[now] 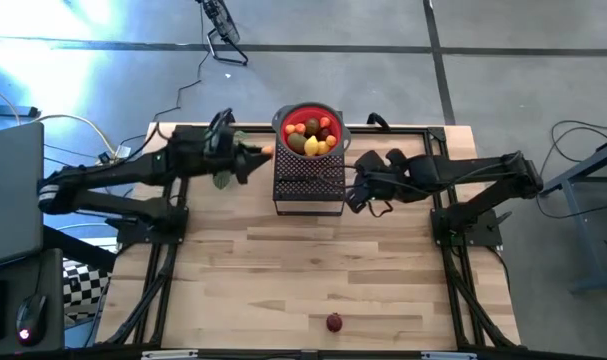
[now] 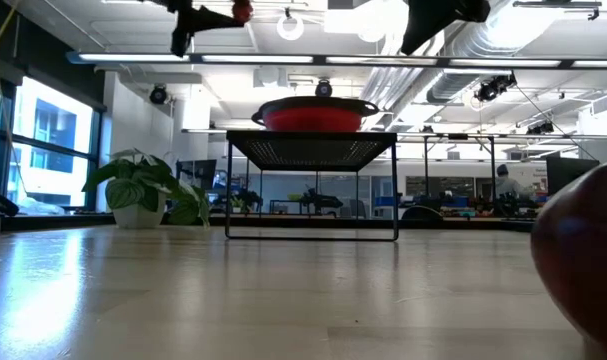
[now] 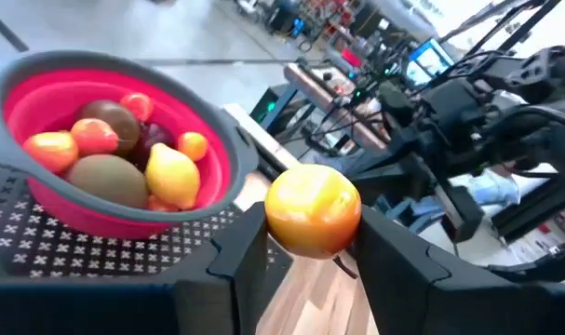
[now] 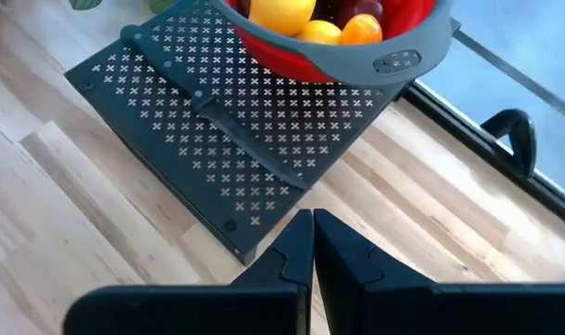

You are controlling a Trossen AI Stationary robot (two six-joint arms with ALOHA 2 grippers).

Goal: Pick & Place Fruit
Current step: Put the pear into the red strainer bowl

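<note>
A red colander (image 1: 309, 130) with a grey rim stands on a black perforated stand (image 1: 309, 185) at the table's far middle. It holds several fruit (image 3: 124, 154): a yellow lemon, brown and olive ovals, small orange and red ones. My left gripper (image 3: 310, 247) is shut on a small orange-yellow fruit (image 3: 312, 209), just left of the colander's rim (image 1: 266, 151). My right gripper (image 4: 313, 233) is shut and hovers right of the stand (image 1: 355, 188). A dark red ball (image 1: 334, 322) rests on the table near its near edge and looms large in the low view (image 2: 583, 265). My left gripper pinches the orange-yellow fruit (image 3: 312, 209) between its two fingers (image 3: 249, 251), one on each side of the round body. The fingers come about level from the table's left. The fruit is lifted clear, well above the height of the colander's rim (image 3: 231, 140).
A green leafy sprig (image 1: 223, 178) lies under my left arm beside the stand. A dark flat piece (image 4: 240, 130) lies on the stand's mesh top. The black frame rail (image 4: 510, 130) runs along the far edge. Bare wood spreads over the near half of the table (image 1: 313, 260).
</note>
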